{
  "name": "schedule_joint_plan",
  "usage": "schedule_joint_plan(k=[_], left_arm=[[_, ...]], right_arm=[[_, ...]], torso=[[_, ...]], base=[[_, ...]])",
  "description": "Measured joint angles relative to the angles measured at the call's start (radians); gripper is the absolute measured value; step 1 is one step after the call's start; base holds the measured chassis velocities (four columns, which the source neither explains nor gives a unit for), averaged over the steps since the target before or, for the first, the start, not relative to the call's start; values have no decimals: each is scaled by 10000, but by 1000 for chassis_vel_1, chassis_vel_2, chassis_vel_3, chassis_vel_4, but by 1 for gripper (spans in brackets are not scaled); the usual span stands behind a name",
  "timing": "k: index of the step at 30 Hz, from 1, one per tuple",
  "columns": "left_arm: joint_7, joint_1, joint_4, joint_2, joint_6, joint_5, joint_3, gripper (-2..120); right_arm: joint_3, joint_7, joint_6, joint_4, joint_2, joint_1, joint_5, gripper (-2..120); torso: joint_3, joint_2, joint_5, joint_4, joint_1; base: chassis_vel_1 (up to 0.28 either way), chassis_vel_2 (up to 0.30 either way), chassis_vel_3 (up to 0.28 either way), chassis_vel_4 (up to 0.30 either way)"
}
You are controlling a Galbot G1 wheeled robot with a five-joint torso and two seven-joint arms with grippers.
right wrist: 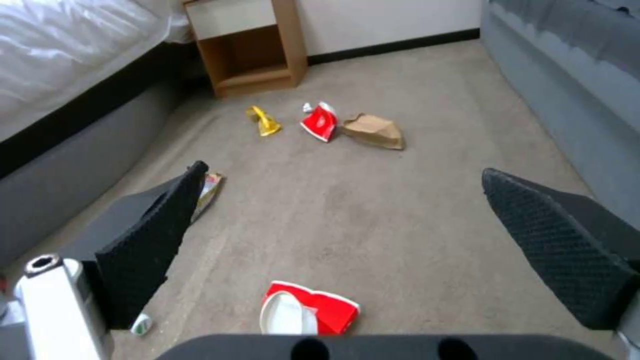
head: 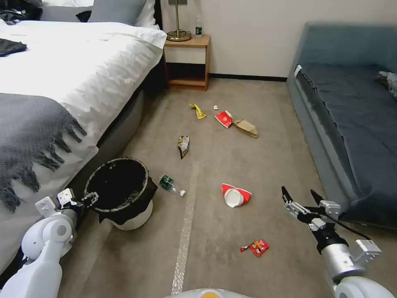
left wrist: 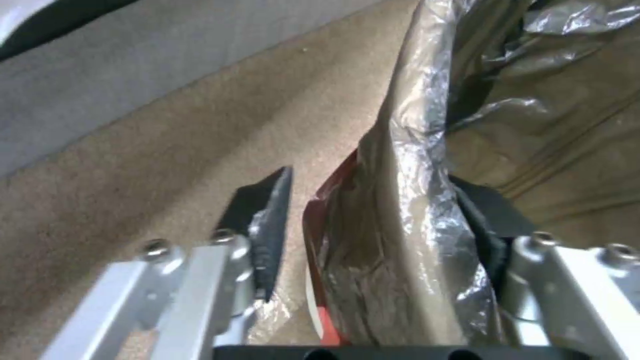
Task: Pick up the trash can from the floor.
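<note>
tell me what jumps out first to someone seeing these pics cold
The left gripper sits at the near rim of the trash can beside the bed, its fingers straddling the bag-lined rim but not yet closed. Litter dots the floor beyond it, most plainly a crushed red-and-white paper cup. The right gripper hangs open above the carpet by the sofa.

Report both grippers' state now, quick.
Left gripper: jaws straddling the trash can rim, not yet clamped, so open.
Right gripper: open, holding nothing, above the floor.
</note>
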Motion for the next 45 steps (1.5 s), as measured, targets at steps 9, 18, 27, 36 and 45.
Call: schedule_joint_plan(k=[9, 18, 27, 36, 45], left_arm=[[61, 75, 38, -71, -65, 53, -2, 19], [103, 165, -62, -178, -99, 106, -8, 3], [298, 451, -565, -149, -128, 248, -200, 3], [518, 838, -2008, -19, 20, 48, -479, 3], [229, 1095, -3796, 20, 395, -1086, -782, 3]], right_arm=[[34, -29, 36, 184, -64, -128, 52, 100], [63, -32, 53, 255, -68, -168, 78, 100], [38, -48, 81, 331, -67, -235, 73, 100], [20, -66, 92, 337, -9, -194, 60, 100], [42, -84, 94, 337, 16, -116, 36, 100]], torso=[[0, 0, 0, 3, 0], [-1, 0, 0, 2, 0], [0, 0, -4, 4, 0], [0, 0, 0, 3, -1], [0, 0, 3, 1, 0]], base=[[0, 0, 0, 0], [0, 0, 0, 0], [0, 0, 0, 0], [0, 0, 0, 0], [0, 0, 0, 0]])
